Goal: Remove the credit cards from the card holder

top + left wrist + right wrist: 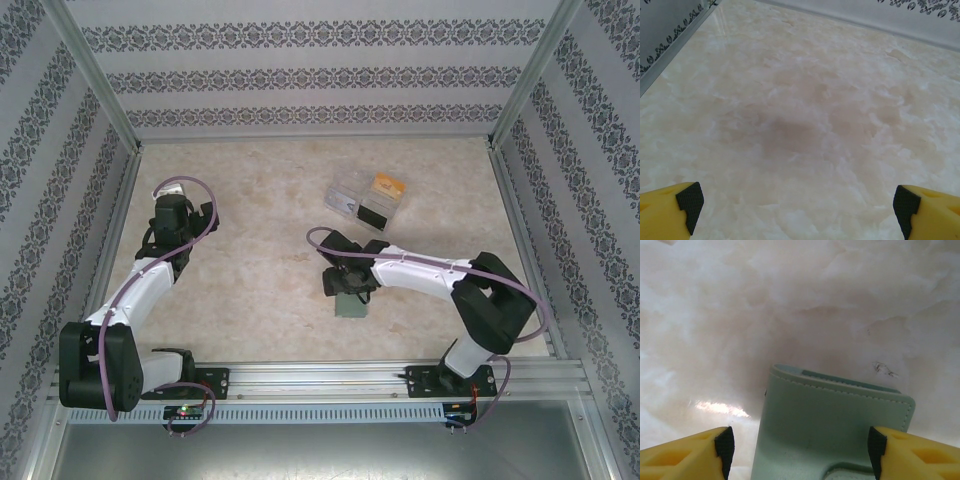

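The card holder [830, 425] is a closed grey-green wallet lying flat on the table, seen as a small grey-green patch [351, 305] in the top view. My right gripper [799, 450] hovers over it, open, with its left yellow finger beside the wallet and its right one over the wallet's right part. A strap tab shows at the wallet's near edge. No credit cards show outside the wallet near it. My left gripper [795, 210] is open over bare table at the left, far from the wallet, and shows as [170, 225] from above.
A clear plastic tray [368, 200] sits at the back right of the table, holding an orange item [387, 185] and dark items. Patterned walls and metal rails fence the marble table [260, 290] on three sides.
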